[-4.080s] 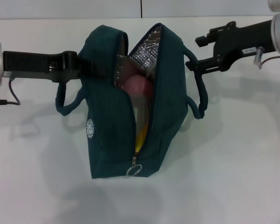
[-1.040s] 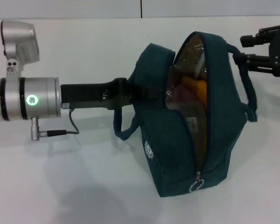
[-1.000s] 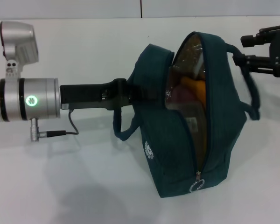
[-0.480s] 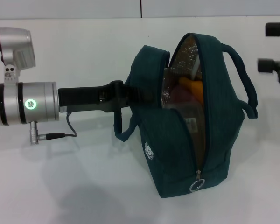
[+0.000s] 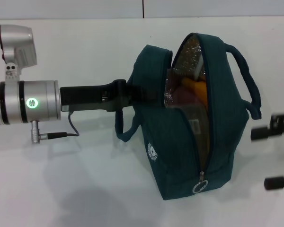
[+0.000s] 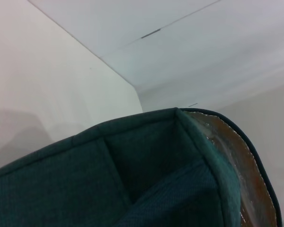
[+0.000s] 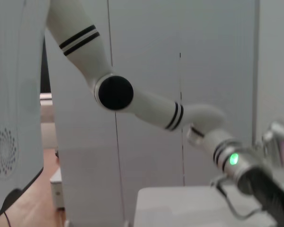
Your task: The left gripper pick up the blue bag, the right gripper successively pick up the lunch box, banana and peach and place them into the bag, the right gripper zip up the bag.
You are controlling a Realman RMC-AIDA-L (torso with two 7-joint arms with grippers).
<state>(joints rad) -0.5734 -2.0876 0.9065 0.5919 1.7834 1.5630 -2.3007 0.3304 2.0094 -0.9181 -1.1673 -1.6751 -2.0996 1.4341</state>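
The blue bag [image 5: 180, 156] stands upright on the white table, its top unzipped and gaping, with the foil lining [image 5: 189, 54] showing. My left gripper [image 5: 135, 92] is shut on the bag's left wall from the left side. Inside the opening I see a yellow-orange patch of the banana [image 5: 197, 90], a pink bit of the peach [image 5: 180, 98] and clear plastic of the lunch box [image 5: 172, 90]. The ring-pull zipper [image 5: 199, 187] hangs at the bag's near end. My right gripper [image 5: 259, 159] is open at the right edge, raised beside the bag, touching nothing. The lower part of the left wrist view is filled by the bag's fabric [image 6: 146, 175].
The bag's right loop handle [image 5: 248, 80] arches free toward my right gripper, and the left handle [image 5: 125, 130] droops under my left arm. The silver left wrist [image 5: 23, 101] reaches in from the left. White table [image 5: 85, 189] surrounds the bag.
My right gripper has risen and moved away from the bag's right handle to the near right. The handle swung free. The bag and left gripper have shifted to the right together.
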